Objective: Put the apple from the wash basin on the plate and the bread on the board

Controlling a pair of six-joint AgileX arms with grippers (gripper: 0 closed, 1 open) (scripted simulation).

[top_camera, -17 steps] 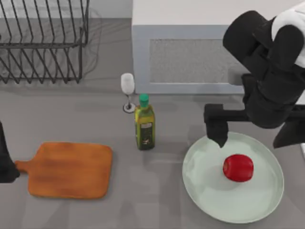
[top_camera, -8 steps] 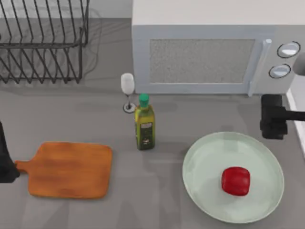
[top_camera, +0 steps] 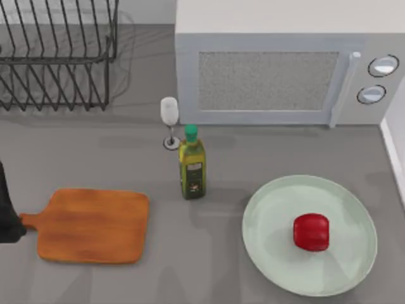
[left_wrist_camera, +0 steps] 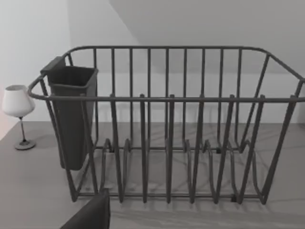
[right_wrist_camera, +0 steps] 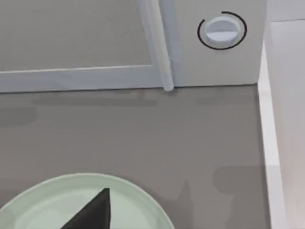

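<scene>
The red apple (top_camera: pixel 311 232) lies on the pale green plate (top_camera: pixel 266 218) at the front right of the table, at about the plate's middle. Nothing holds it. At the front left lies the orange-brown board (top_camera: pixel 95 225), bare, its stub handle pointing left. My left arm (top_camera: pixel 5 215) is parked at the table's left edge, just beside that handle. A dark part of my right gripper (right_wrist_camera: pixel 93 213) hangs clear of the plate, facing the microwave. The bread is out of view.
A green oil bottle (top_camera: pixel 192 166) and a small wine glass (top_camera: pixel 169 120) stand between board and plate. A microwave (top_camera: pixel 278 69) fills the back right, a wire dish rack (top_camera: pixel 57 57) the back left. A white edge (top_camera: pixel 393 158) runs along the right side.
My right arm has pulled away from above the plate to the right and left the top view. The apple stays on the plate, shifted only slightly.
</scene>
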